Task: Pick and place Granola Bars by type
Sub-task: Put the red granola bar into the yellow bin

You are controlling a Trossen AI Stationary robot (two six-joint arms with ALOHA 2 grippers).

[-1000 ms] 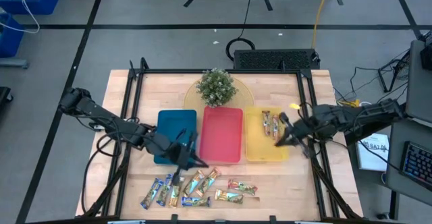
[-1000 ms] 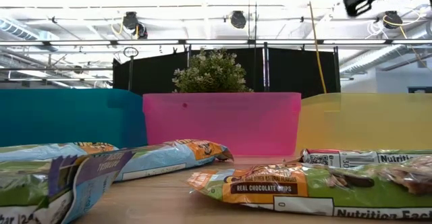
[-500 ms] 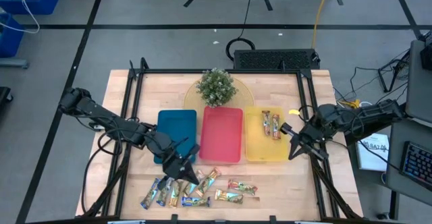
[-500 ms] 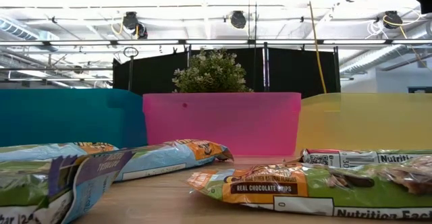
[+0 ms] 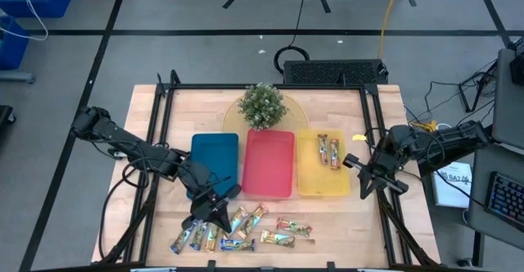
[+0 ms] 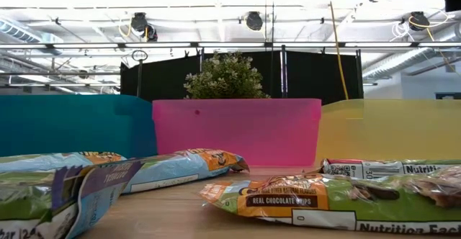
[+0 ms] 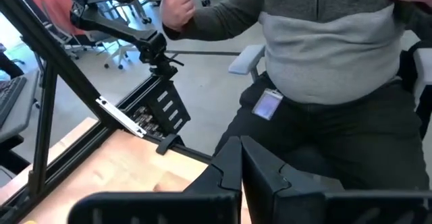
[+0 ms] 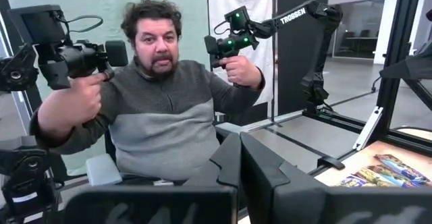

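- On the left side of the wooden counter (image 5: 155, 141), the left arm reaches in toward the middle.
- The left pincer (image 5: 214, 210) is high over the near edge of the counter, just past the blue tray (image 5: 214, 159). Its two fingers are pressed together, and the left wrist view shows nothing between them.
- Right under and beside that pincer lies a pile of Granola Bars (image 5: 237, 229). They sit loose on the counter, in front of the blue tray and the red tray (image 5: 269, 162). Some wrappers are blue, some are orange and some are red and green.
- In the low view, the bars lie flat on the wood, very close to the camera. One green and orange bar (image 6: 302, 199) is in front, and blue ones (image 6: 86, 178) are on the left.
- The blue tray and the red tray have nothing in them.
- A small green plant (image 5: 262, 106) stands behind the red tray.
- The yellow tray (image 5: 307, 182) holds two more Granola Bars (image 5: 328, 150), side by side at its far end.
- The right pincer (image 5: 366, 188) is up beside the right edge of the yellow tray. Its fingers are together too, and it holds nothing.
- Past the counter, the wrist views show a person (image 8: 158, 116) in a grey top, with a control handle in each hand.
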